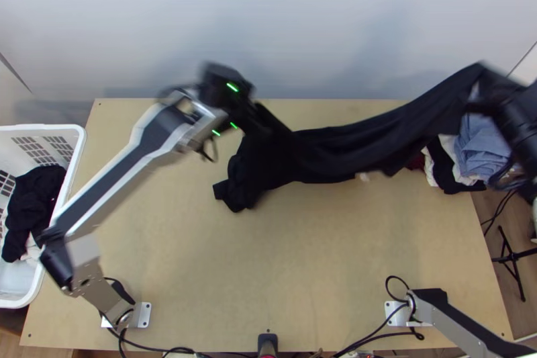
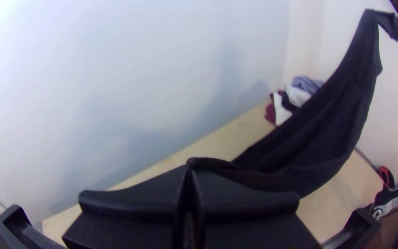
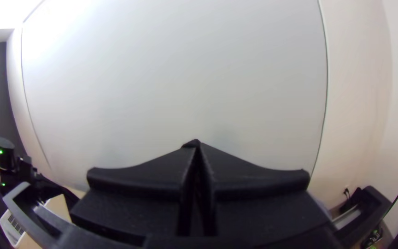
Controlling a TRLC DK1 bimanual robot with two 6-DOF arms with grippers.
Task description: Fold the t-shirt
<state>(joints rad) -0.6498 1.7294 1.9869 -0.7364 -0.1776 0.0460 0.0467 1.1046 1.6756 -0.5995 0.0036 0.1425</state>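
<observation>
A black t-shirt [image 1: 349, 146] is slung left to right over the table [image 1: 302, 244] in the top view, pinched by the left jaws [image 2: 190, 167] in theirs, its raised end by the right jaws [image 3: 197, 144].

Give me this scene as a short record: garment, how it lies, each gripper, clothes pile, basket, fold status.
garment: black t-shirt
lie: stretched between both grippers, gathered near the left one
left gripper: shut on the t-shirt
right gripper: shut on the t-shirt
clothes pile: by the table's far right corner; blue, white, black, dark red
basket: white, left side, dark cloth inside
fold status: not folded
</observation>
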